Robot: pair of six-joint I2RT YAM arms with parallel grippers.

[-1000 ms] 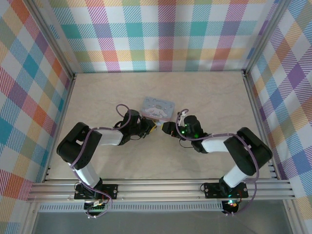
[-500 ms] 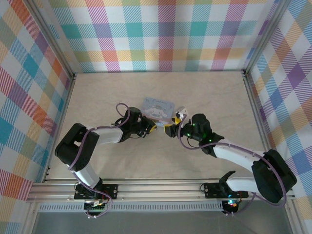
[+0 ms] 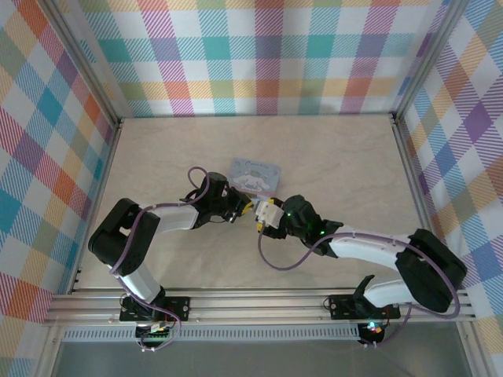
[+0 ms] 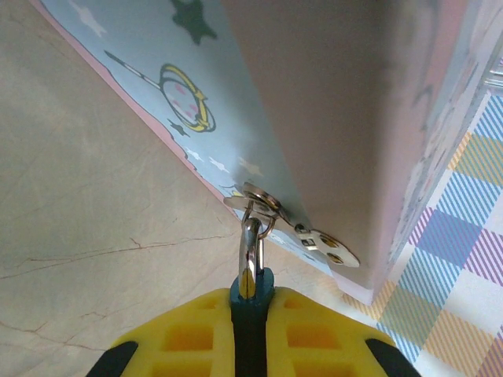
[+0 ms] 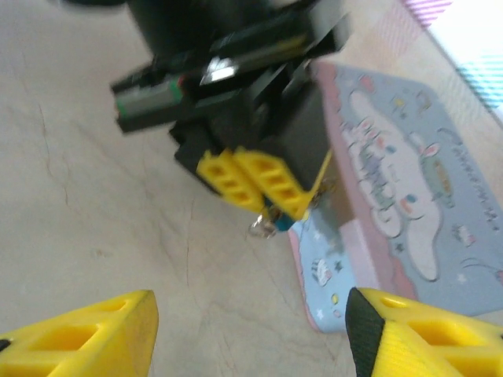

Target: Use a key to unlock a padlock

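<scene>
Tiny dark-blue padlock with a thin metal shackle [image 4: 252,318] sits pinched between the yellow fingers of my left tool [image 5: 263,188]. Its shackle is threaded through the small metal hasp ring [image 4: 258,202] on the near side of the pale blue rectangular tin with a white cartoon figure [image 5: 409,188]. The tin lies about midway across the marbled beige surface [image 5: 94,196], a little nearer the far edge than the near one.

My right tool [image 5: 250,322] hangs just beside the left one, facing it, with its fingers spread and nothing between them. I cannot tell where the slim yellowish key is.

My main worry is closing in with no key, which would gain nothing and risks knocking the two tools together. My left fingers also cover most of the padlock body, so they may be hiding the keyhole. Any pull or twist on the padlock would likely drag the light tin along by its hasp, or let the thin body slip in my pinch.
</scene>
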